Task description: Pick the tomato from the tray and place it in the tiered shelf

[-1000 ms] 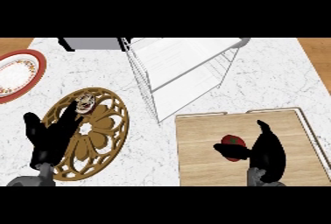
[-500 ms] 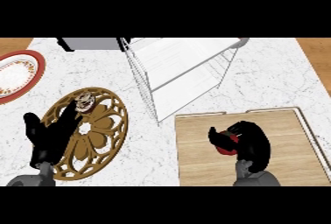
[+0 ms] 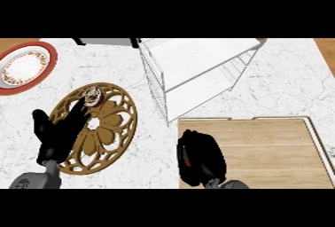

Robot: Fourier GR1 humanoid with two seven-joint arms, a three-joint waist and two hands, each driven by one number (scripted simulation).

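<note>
Wooden and rectangular, one tray [image 3: 274, 150] at five o'clock carries the right hand [image 3: 204, 157] curled round one nearly hidden red tomato [image 3: 186, 158]; one white wire shelf [image 3: 196, 66] stands at twelve, the left hand [image 3: 60, 133] spread open at eight.

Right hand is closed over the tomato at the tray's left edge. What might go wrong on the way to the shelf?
1. The right hand hides nearly all of the tomato. Only a red sliver shows at its left side, so the hold may be off-centre and the tomato might slip out during the lift.
2. The shelf has thin wire uprights facing the tray. The hand might catch on them going in.
</note>
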